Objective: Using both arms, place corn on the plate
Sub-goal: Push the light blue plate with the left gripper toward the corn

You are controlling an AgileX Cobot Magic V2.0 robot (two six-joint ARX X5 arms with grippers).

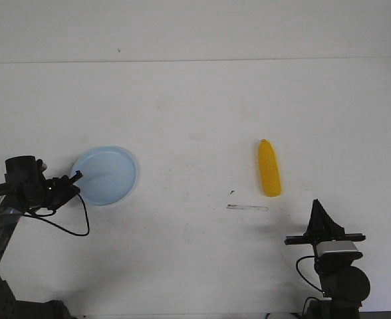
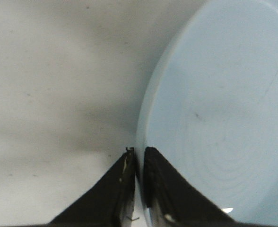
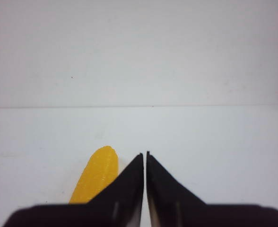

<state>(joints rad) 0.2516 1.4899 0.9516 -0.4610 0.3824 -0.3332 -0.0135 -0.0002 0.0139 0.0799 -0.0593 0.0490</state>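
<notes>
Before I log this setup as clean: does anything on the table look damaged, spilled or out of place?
Nothing spilled or broken. The corn lies whole on the table, apart from the empty plate. Only oddities: a thin grey strip and a small dark speck on the table near the corn.

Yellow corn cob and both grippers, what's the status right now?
Left gripper shut on pale blue round plate rim. Right gripper shut, empty. Yellow corn cob on table, untouched. Nothing between.

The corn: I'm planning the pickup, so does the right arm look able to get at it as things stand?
Probably yes. The corn lies alone on the bare table, just ahead of the right pincer, with nothing between them. The pincer looks shut, so it would need to open first.
</notes>
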